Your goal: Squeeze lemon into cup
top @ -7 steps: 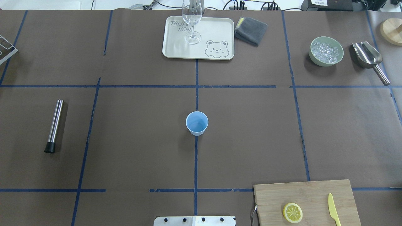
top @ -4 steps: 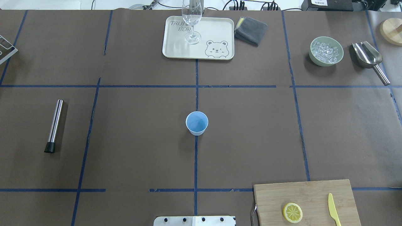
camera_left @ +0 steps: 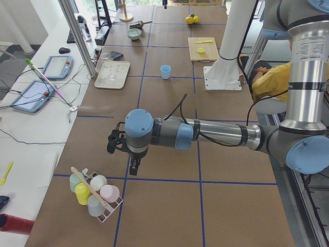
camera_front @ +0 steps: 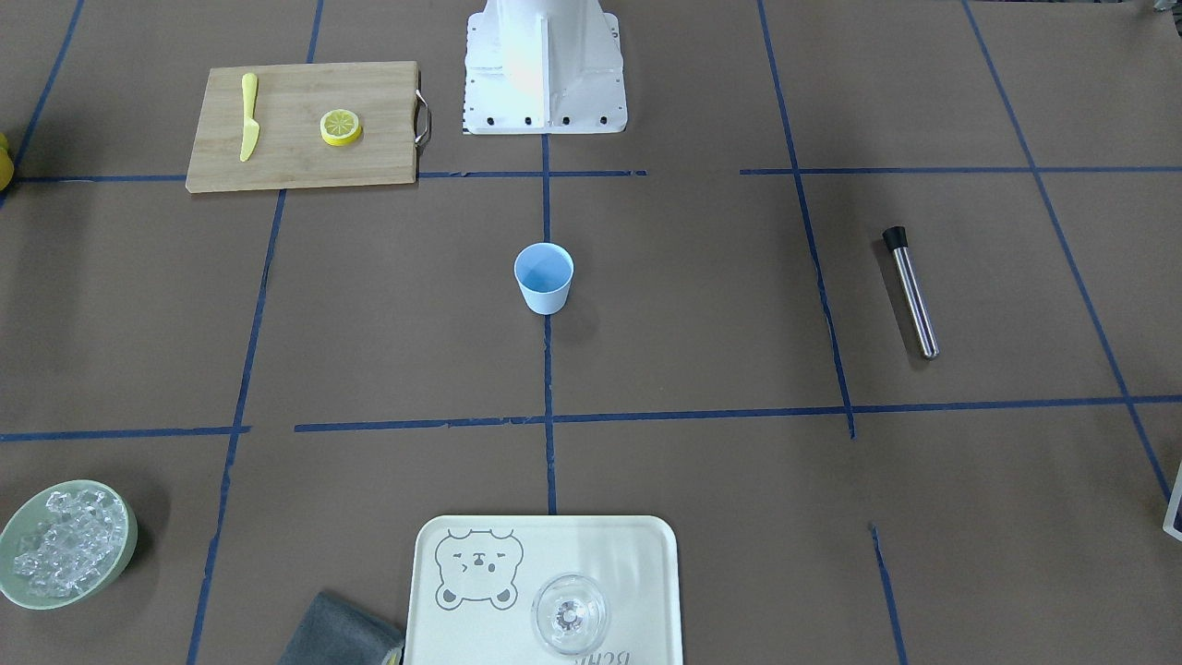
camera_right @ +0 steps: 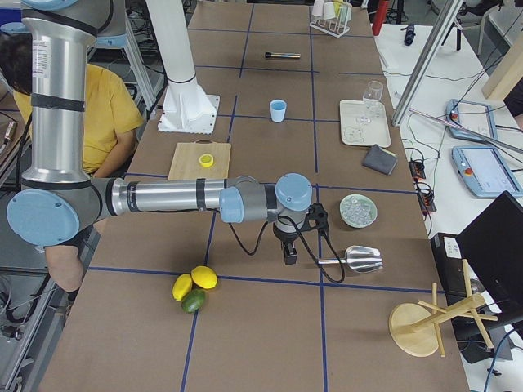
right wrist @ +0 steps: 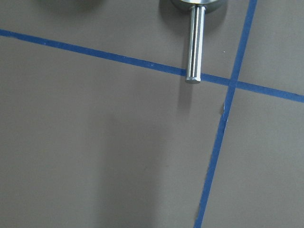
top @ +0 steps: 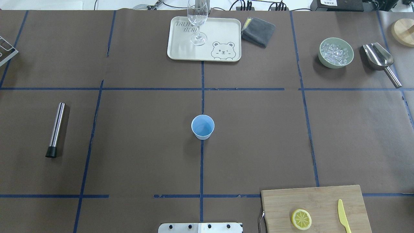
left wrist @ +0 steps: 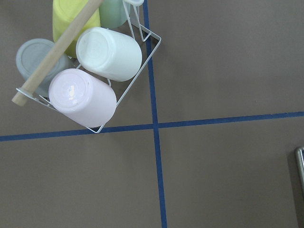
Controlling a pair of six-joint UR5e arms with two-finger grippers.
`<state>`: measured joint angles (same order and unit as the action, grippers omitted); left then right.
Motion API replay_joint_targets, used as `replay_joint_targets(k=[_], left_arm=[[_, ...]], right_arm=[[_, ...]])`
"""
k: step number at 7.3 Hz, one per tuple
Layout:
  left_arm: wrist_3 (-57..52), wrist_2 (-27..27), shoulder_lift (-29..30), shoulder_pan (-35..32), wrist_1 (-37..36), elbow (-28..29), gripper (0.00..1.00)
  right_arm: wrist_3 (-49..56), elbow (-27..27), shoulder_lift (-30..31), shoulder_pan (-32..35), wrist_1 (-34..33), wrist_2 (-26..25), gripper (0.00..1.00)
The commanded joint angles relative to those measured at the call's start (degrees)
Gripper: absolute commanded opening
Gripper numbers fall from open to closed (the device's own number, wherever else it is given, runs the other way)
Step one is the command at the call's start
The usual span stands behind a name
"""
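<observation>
One lemon slice [top: 301, 219] lies flat on a bamboo cutting board [top: 291, 197] at the near right; it also shows in the front view [camera_front: 341, 126]. The light-blue cup [top: 202, 127] stands upright mid-table, seemingly empty [camera_front: 544, 277]. Neither gripper shows in the overhead or front view. My left gripper [camera_left: 132, 167] hangs over the table's left end beside a cup rack, far from the cup. My right gripper [camera_right: 289, 255] hangs over the right end near a scoop's handle. I cannot tell whether either is open or shut.
A yellow plastic knife [top: 343, 216] lies beside the slice. A wine glass [top: 197, 22] stands on a bear tray [top: 223, 32] at the back. A bowl of ice [top: 335, 52], a steel scoop [top: 380, 60], a steel muddler [top: 56, 129], a cup rack [camera_left: 95, 193] and whole citrus [camera_right: 194, 287] lie around.
</observation>
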<state>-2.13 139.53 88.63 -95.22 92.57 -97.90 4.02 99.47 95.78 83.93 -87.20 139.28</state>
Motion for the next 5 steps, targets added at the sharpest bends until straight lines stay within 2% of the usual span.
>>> replay_joint_targets(k=[1, 2, 3, 4, 5], left_arm=[[-0.33, 0.21, -0.21, 0.20, -0.02, -0.10, 1.00], [-0.33, 4.91, -0.21, 0.29, 0.06, -0.10, 1.00], [-0.33, 6.00, -0.21, 0.29, 0.15, -0.10, 1.00], [-0.33, 6.10, -0.21, 1.25, 1.54, -0.62, 1.00], [-0.25, 6.10, -0.21, 3.61, 4.25, -0.71, 1.00]], right_arm=[[0.02, 0.20, -0.24, -0.26, 0.10, 2.30, 1.00], [0.11, 0.20, -0.41, -1.31, 0.10, 2.57, 1.00], [0.11, 0.29, -0.33, -1.84, 1.93, 2.57, 1.00], [-0.24, -0.15, 0.45, -2.19, 6.47, 2.75, 1.00], [-1.37, -0.24, 0.72, -2.81, 6.86, 3.01, 1.00]])
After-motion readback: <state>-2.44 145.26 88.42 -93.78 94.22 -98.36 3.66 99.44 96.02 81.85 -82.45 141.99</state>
